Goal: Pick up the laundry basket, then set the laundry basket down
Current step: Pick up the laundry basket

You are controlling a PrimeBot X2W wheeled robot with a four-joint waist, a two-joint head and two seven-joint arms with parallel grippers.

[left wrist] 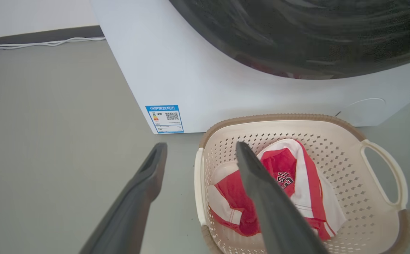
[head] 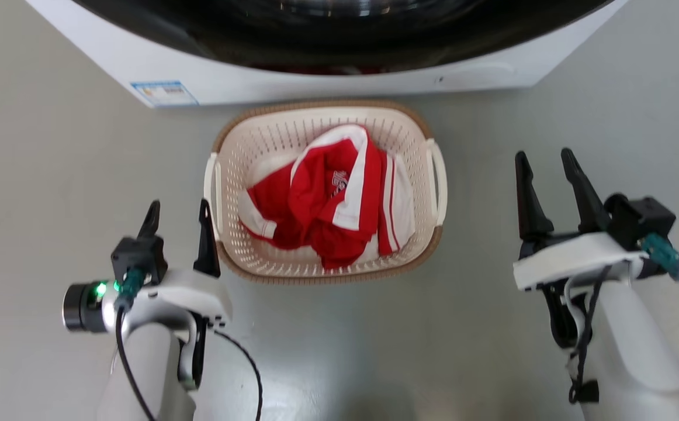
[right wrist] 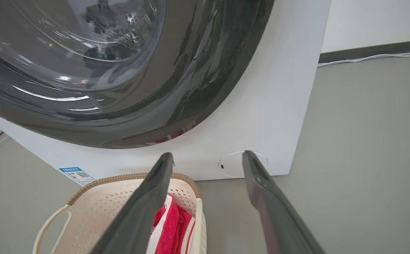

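Where the left gripper (head: 178,206) stands: jaws spread wide with nothing between them. Its inner finger (head: 205,234) is just beside the near left corner of the laundry basket (head: 269,146); whether it touches cannot be told.
Right gripper (head: 544,155): jaws equally wide and empty, over bare floor (head: 53,175), apart from the basket's right side.
Basket position: upright on the floor between the two grippers, its far side close to the foot of the washer (head: 316,76).
Contents: one crumpled red-and-white garment (head: 328,199) lying loose inside, below the brown rim (head: 316,106).
Weight: probably light, being thin perforated plastic with a single piece of cloth in it.
Stiffness: the walls look thin enough to flex if squeezed, while the rim and handles look firmer.
Surface: smooth plastic, likely slick against the dark fingers, so a pinch on the wall could slide.
Where to hold: the white loops at the sides, the left handle (head: 212,187) and the right handle (head: 437,181). A finger through each loop, or a clamp across it, should carry better than a grip on the perforated wall.
Balance: lifting by one handle alone would probably tip the basket and shift the garment, so both sides raised together look safer.
Reach: the right arm has further to go to its handle than the left.
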